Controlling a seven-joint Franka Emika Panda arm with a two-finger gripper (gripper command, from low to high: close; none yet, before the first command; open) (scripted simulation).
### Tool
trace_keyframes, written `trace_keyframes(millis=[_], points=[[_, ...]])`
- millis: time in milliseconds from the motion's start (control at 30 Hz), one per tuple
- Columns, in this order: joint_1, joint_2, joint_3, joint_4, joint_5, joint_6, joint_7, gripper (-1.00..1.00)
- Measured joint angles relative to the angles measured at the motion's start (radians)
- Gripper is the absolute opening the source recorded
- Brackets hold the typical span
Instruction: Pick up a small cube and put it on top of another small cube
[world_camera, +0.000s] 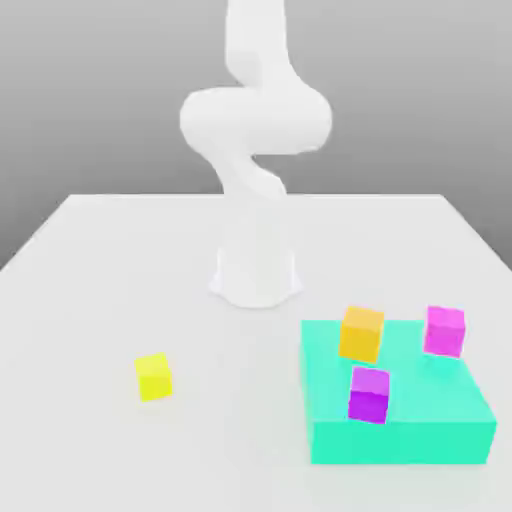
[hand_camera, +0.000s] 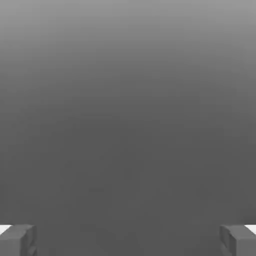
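Exterior view: elevated, facing arm (world_camera: 255, 150); hand view: blank grey.

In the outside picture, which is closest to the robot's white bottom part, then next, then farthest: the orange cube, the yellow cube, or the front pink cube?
Measured from the white base:
1. Orange cube, on the teal block, toward the exterior view's right.
2. Yellow cube, on the table at the exterior view's left.
3. Front magenta cube, on the block.

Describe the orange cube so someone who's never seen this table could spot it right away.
Start at the big flat teal block near the front of the white table, toward the exterior view's right. The orange cube sits at the block's far corner nearest the robot base. The two other cubes at the block are magenta, and the yellow cube sits apart on the table.
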Motion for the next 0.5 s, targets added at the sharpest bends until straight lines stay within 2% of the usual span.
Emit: trace_keyframes(millis=[500], points=[[-0.319, 0.500, -0.022, -0.464, -0.016, 0.412, 0.496, 0.00]])
